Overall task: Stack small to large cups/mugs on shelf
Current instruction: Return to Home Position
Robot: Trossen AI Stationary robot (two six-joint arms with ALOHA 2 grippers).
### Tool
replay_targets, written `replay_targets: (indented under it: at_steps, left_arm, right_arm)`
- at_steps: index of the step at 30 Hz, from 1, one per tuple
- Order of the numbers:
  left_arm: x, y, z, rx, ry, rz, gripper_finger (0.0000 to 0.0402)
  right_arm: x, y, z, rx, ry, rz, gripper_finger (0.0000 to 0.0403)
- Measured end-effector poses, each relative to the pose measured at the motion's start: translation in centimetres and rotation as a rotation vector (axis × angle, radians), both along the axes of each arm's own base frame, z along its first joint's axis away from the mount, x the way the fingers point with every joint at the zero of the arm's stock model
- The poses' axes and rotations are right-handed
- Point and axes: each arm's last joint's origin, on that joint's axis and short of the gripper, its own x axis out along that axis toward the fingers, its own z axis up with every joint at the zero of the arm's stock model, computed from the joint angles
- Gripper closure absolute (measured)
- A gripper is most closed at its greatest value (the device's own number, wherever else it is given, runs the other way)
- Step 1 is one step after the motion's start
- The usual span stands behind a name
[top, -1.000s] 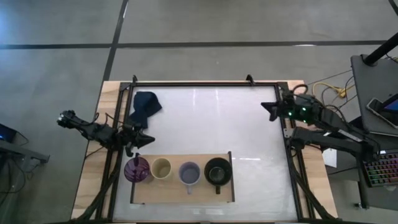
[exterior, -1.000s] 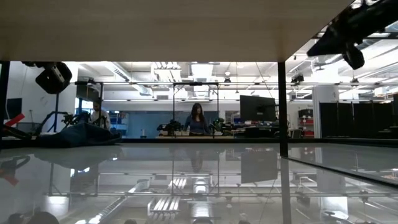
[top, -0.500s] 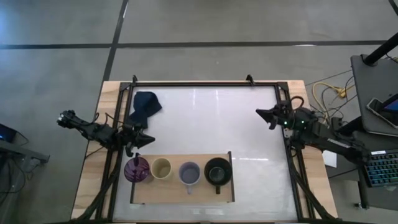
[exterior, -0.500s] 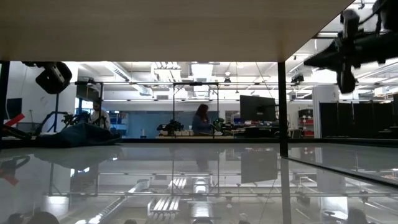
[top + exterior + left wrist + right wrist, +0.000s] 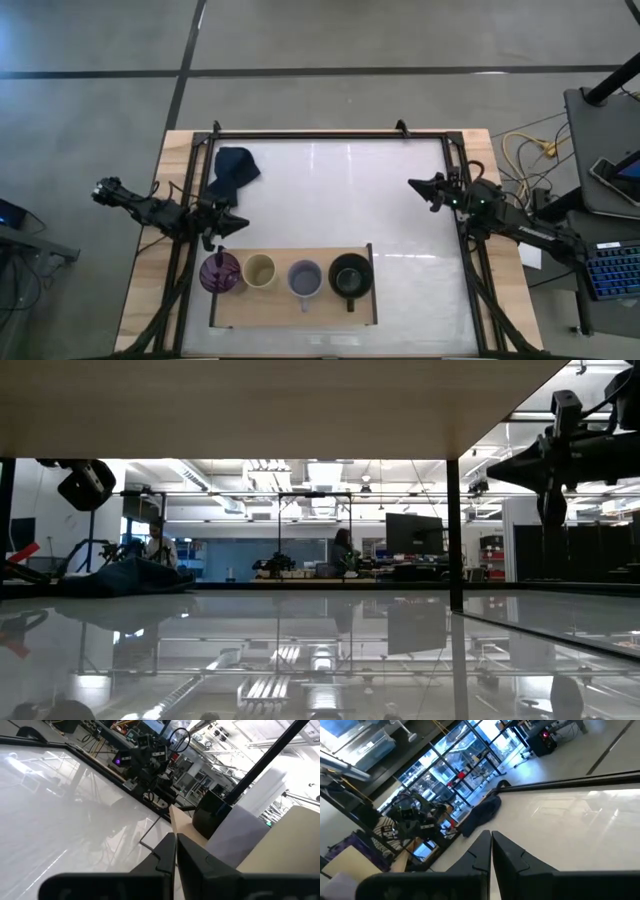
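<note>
Well apart, left pincer [image 5: 240, 222], right pincer [image 5: 413, 185], at opposite table [image 5: 330, 200] edges

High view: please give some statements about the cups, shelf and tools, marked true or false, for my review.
1. The purple tumbler, beige cup, lavender-grey mug and black mug stand in one row on the shelf. True.
2. The black mug is nearest the left arm. False: the purple tumbler is. The black mug ends the row on the right arm's side.
3. The dark blue cloth lies on the shelf. False: it lies on the table, apart from the shelf.
4. The left tool and right tool are shut, holding nothing. True.
</note>
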Motion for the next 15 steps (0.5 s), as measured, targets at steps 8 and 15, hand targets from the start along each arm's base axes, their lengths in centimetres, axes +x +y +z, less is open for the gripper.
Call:
replay_targets:
  at_steps: [8, 15]
  left_arm:
    - [0.02, -0.01, -0.03, 0.002, 0.003, 0.0, 0.0402]
    - [0.03, -0.02, -0.04, 0.002, 0.005, 0.0, 0.0402]
  right_arm:
    - [0.12, -0.05, -0.17, 0.044, 0.005, 0.0, 0.0394]
    - [0.12, -0.05, -0.17, 0.04, 0.006, 0.0, 0.0394]
